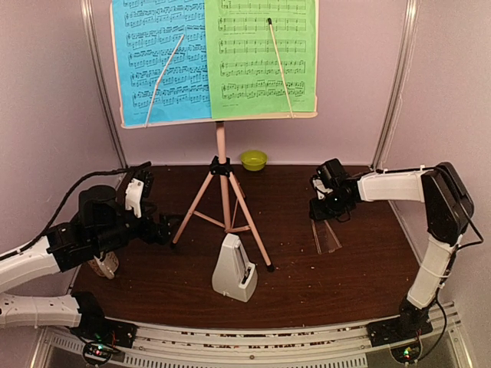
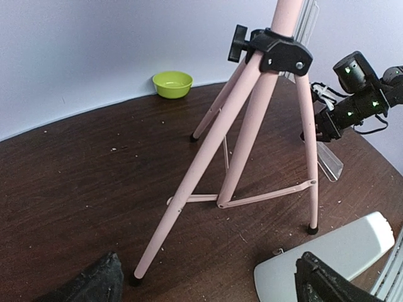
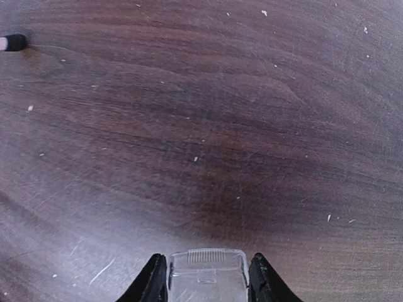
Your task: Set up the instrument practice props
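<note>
The pink music stand (image 1: 221, 146) is upright on its tripod legs in the middle of the dark worktop (image 1: 345, 276), closer to the far edge than the near one. The blue sheet (image 1: 157, 54) lies on the left half of its desk and the green sheet (image 1: 245, 57) on the right half. Their inner edges meet, and a thin wire arm lies across each. The white metronome (image 1: 234, 268) stands just in front of the stand, toward the near edge and close beside the foot of the leg that points to the near right. A small lime-green bowl (image 1: 253, 159) sits at the far edge behind the stand. The left claw (image 1: 165, 228) is raised well above the worktop near the left edge. It faces the stand's left leg with its jaws spread wide and nothing between them, and its wrist view shows the tripod and part of the metronome. The right claw (image 1: 326, 215) is over the right half of the worktop, well apart from the stand. Its jaws are part-closed on a clear plastic piece (image 1: 326, 238) that slants down from the fingers to the wood. In the right wrist view this piece fills the gap between the two black fingers.
</note>
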